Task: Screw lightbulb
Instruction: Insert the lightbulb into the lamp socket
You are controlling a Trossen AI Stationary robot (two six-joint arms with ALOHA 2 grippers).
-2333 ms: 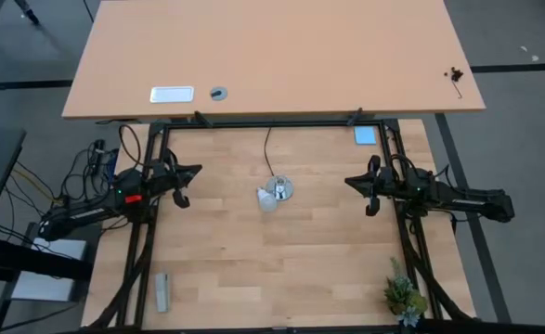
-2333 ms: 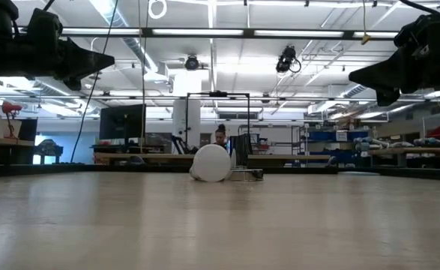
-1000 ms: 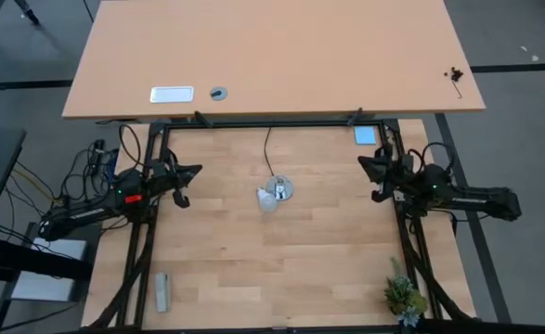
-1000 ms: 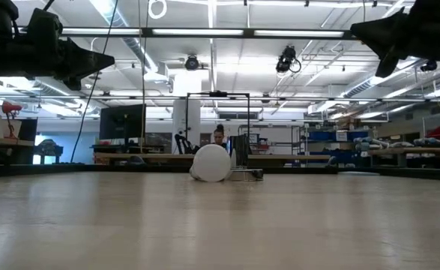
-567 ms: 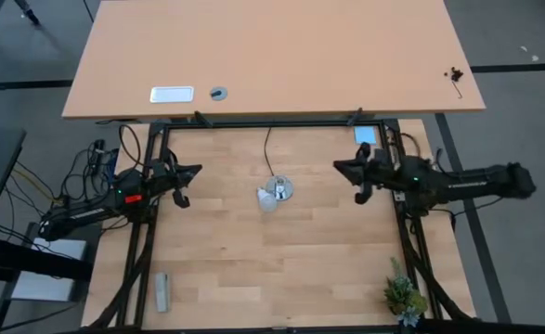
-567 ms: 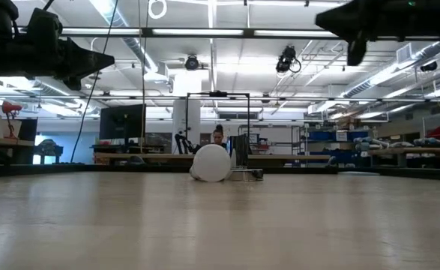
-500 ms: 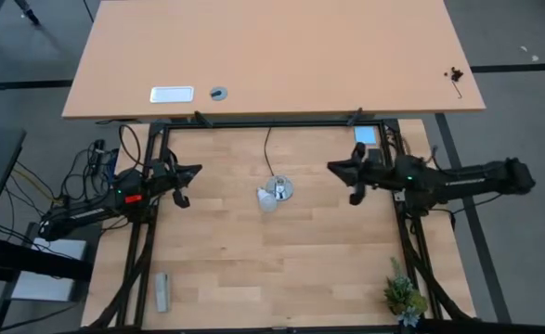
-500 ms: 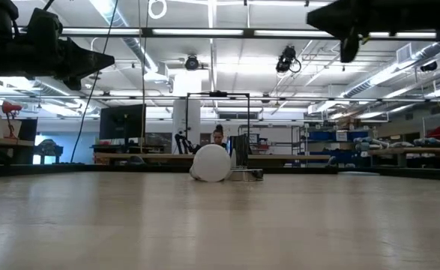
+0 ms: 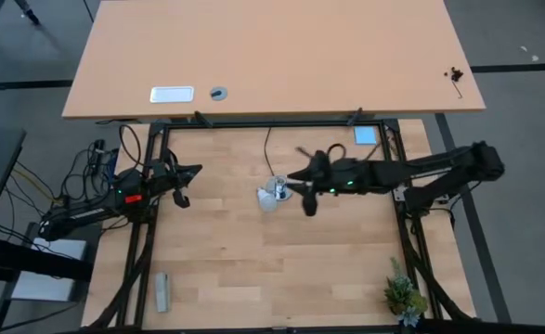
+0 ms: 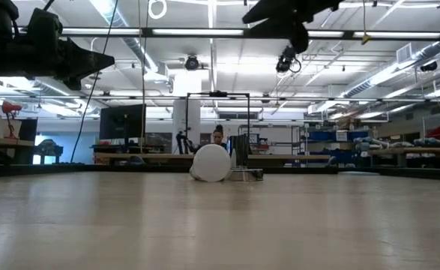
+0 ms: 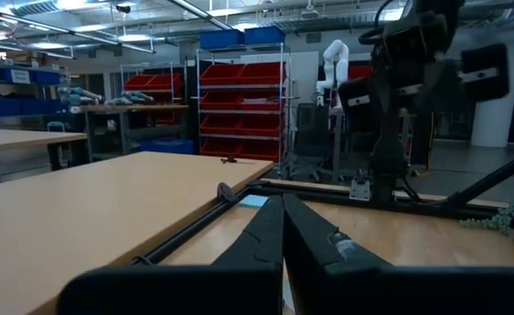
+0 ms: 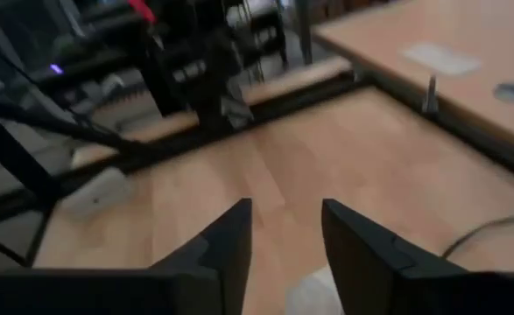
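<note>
The white lightbulb lies on its side on the wooden table, right beside the round silver socket base. In the low view the lightbulb rests on the tabletop in front of the base. My right gripper hangs open above the table just right of the base, touching nothing. In the right wrist view its fingers stand apart, with the lightbulb below them. My left gripper waits shut at the table's left, seen close in its wrist view.
A black cord runs from the base to the table's far edge. A small plant stands at the near right, a grey block at the near left and a blue card at the far right. A second, larger table lies beyond.
My right gripper has swung out from the table's right side toward the left, rising and tipping its fingers downward, and now hangs beside the socket base and lightbulb. The lightbulb and base have not moved.
</note>
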